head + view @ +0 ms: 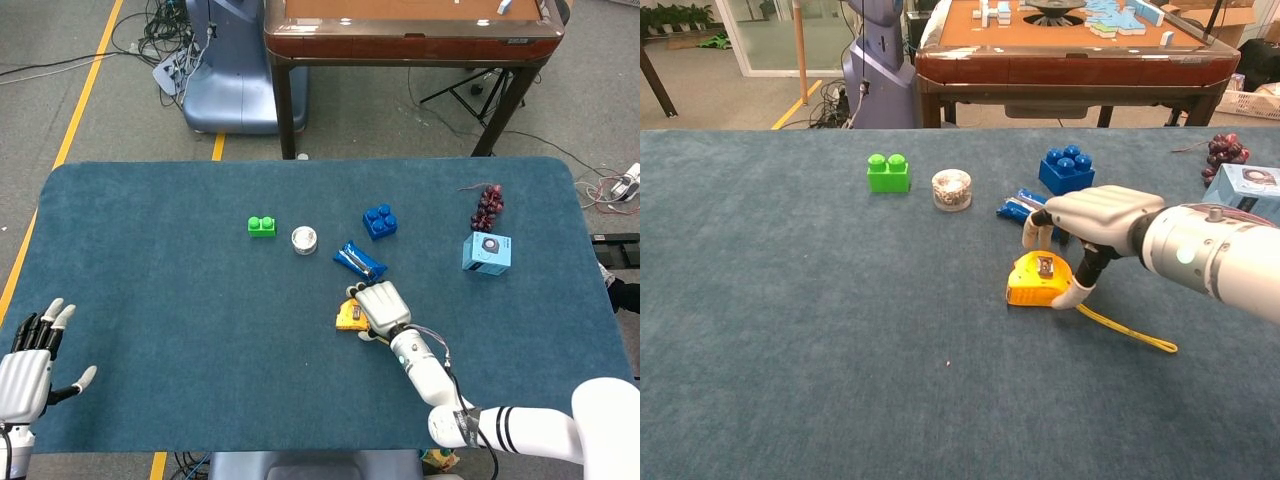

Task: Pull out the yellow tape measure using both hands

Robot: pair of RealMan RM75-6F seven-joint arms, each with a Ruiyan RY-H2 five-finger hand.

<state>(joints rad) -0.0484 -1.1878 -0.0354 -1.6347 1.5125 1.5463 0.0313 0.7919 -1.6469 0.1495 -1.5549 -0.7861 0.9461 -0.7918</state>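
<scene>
The right hand (1080, 235) cupped the tape measure (1038, 281), grasp unclear; left hand (30, 368) idle, spread; pulling remained undone.

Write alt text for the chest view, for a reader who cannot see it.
The robot's right hand reaches over a yellow tape measure on a blue-carpeted table, its thumb against the case, a yellow wrist strap trailing out to the right. Behind lie a green brick, a small round tin, a blue packet and a blue brick.
</scene>
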